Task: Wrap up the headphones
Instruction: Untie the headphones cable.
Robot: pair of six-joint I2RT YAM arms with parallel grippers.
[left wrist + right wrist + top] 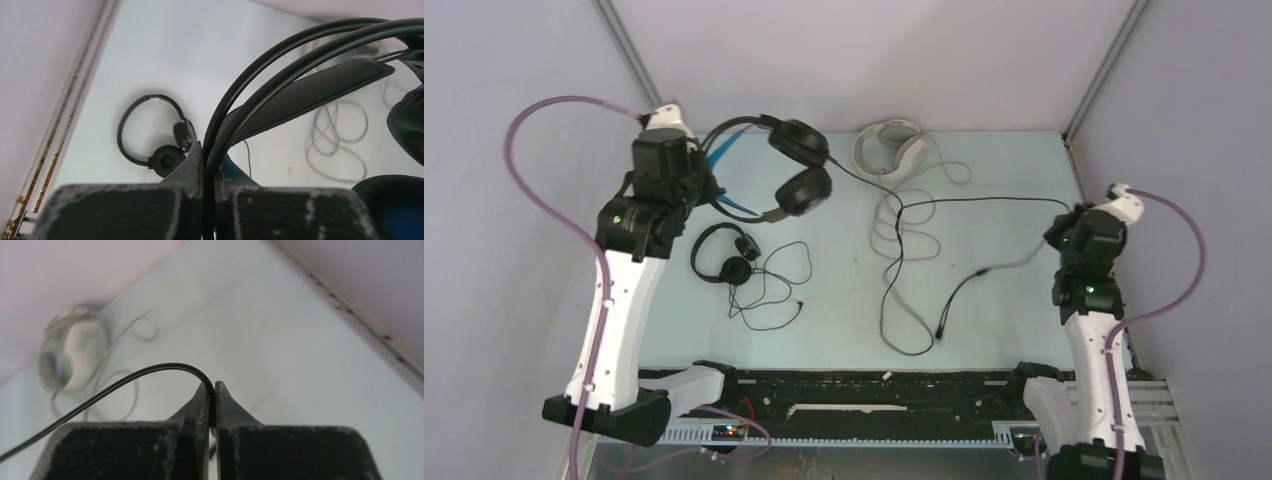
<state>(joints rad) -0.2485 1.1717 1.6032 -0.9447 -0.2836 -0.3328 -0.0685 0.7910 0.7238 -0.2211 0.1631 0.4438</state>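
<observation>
Headphones (799,165), the bulky black pair, are near the tabletop's (1004,320) far left corner, with the left pincer (208,165) clamped shut on their stiff headband (310,87) and the right pincer (212,390) pinched shut on their cord (170,366), which looks light, limp and slippery.

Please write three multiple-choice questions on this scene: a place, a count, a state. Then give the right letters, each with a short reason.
1. Where do the white headphones lie? A. far side of the table B. near edge C. on an arm
2. How many headphones are there? A. two B. three C. four
3. The right gripper is: A. open B. shut on a black cord C. out of view
Answers: 1 A, the top view shows them there. 2 B, white, big black headphones and small black headphones. 3 B, its jaws pinch the cord.
</observation>
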